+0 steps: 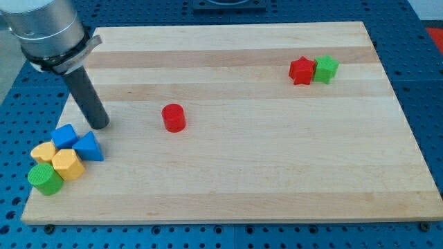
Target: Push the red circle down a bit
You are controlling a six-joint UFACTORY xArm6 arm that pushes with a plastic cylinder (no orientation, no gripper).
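The red circle [174, 117], a short red cylinder, stands on the wooden board [263, 173] left of centre. My tip [100, 126] rests on the board to the circle's left, about a hundred pixels away and slightly lower in the view. The dark rod rises from it up to the left toward the arm's silver housing. The tip touches no block; the nearest is the blue triangle [89, 146], just below it.
A cluster sits at the view's lower left: a blue cube [64, 135], a yellow block [43, 153], a yellow hexagon [68, 164] and a green cylinder [45, 179]. A red star [301, 70] and green block [325, 69] touch at the upper right.
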